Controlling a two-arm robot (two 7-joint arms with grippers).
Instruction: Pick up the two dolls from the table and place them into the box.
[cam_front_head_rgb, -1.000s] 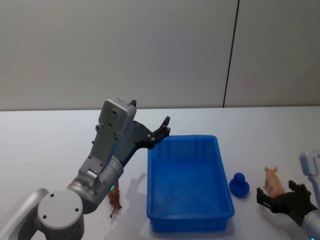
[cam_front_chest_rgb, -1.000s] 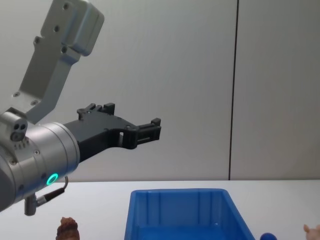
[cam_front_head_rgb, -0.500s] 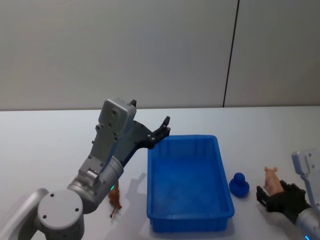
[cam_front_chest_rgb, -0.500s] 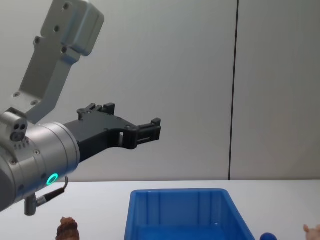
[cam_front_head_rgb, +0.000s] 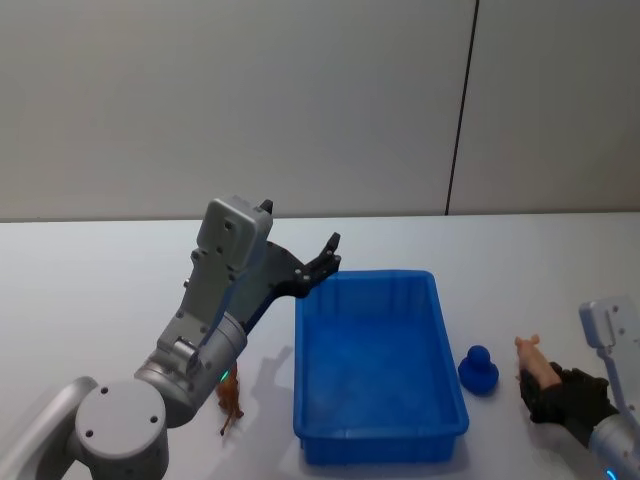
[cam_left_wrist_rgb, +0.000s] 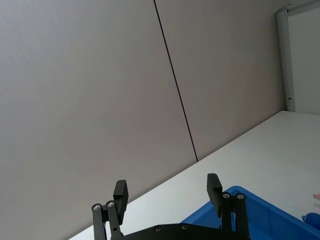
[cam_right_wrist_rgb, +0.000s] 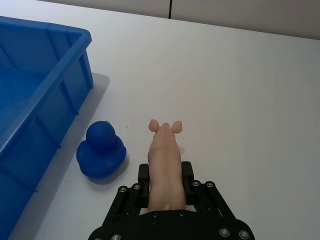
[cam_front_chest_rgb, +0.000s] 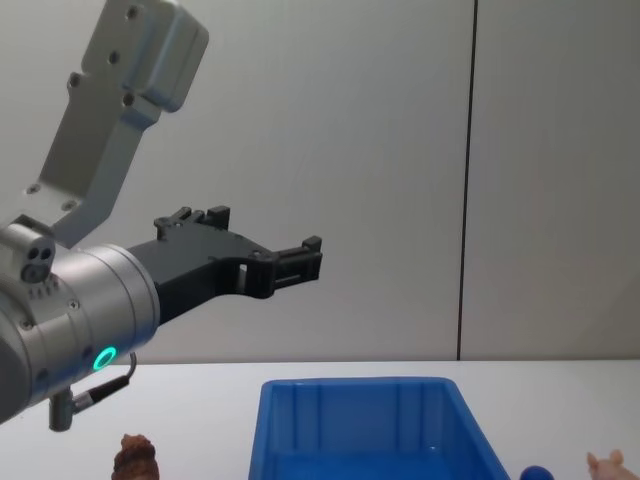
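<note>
Now the right gripper (cam_right_wrist_rgb: 165, 173) has the pink pig doll (cam_right_wrist_rgb: 164, 150) pinched between its 2 fingers, clamped on the hindquarters with the snout pointing away from the wrist. 1 second ago the fingers stood spread just behind the pig, which was upright on the table (cam_front_head_rgb: 100, 290). Since then they have slid forward and closed on it. In the head view the pig now leans toward the box (cam_front_head_rgb: 380, 445) and sits a touch nearer it, at about 3 o'clock from the bin, with the blue duck (cam_right_wrist_rgb: 101, 150) between them. I cannot tell whether the doll has left the tabletop.

The left gripper (cam_left_wrist_rgb: 167, 186) has not moved. It hangs with its jaws wide and holding nothing, raised above the box's far-left corner at about 10 o'clock. The brown doll (cam_front_head_rgb: 231, 400) lies untouched on the table at about 8 o'clock from the box, just beside its near-left corner.

So the 1st grasp looks made and the box is still bare. The job for the right arm now seems to be a lift and a carry toward 9 o'clock, high enough to clear the duck and the bin's rim. The grip is on the rear end only, so the soft body could droop or twist. After that, 1 doll remains, and the left arm is nearest to it.
</note>
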